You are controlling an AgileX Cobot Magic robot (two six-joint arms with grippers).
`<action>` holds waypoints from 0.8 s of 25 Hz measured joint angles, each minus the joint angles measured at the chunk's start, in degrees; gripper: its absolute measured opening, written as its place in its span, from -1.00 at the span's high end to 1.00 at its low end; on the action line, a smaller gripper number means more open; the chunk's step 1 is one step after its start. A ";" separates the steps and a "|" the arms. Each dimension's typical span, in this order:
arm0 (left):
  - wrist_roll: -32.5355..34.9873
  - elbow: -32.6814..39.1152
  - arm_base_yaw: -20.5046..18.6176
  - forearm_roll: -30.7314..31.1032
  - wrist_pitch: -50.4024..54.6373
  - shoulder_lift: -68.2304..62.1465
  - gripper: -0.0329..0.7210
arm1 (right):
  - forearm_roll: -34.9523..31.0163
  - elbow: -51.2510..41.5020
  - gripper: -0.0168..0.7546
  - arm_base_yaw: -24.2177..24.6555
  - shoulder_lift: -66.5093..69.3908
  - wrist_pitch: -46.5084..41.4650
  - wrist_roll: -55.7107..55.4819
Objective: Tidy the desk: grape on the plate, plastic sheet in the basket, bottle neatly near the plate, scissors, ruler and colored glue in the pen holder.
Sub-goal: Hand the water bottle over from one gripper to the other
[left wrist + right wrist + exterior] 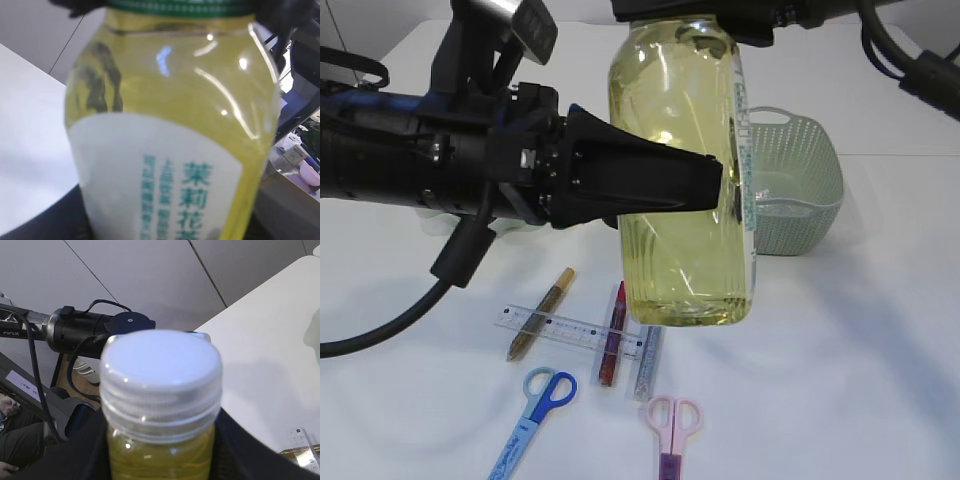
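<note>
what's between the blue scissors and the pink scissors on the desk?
Bare tabletop between the blue scissors and pink scissors, seen in the exterior view. The red glue pen and glitter tube end just above that gap.

Bottle [685, 170] before basket [798, 190], ruler [570, 330] below it, scissors [672, 425] seemingly nearest.

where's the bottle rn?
Exterior view: the bottle hangs upright mid-frame above the ruler, held at its neck by the right tool, with the basket behind it.
</note>
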State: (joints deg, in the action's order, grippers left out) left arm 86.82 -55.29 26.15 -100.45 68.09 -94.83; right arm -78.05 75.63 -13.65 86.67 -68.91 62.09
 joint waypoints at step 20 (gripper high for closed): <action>0.13 0.00 -0.31 2.62 -2.07 1.40 -0.18 | -2.11 0.00 -0.27 0.00 0.00 0.61 -1.62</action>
State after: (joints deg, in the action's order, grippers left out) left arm 86.95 -55.29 25.84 -97.83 66.02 -93.44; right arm -80.16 75.63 -13.65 86.67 -68.30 60.48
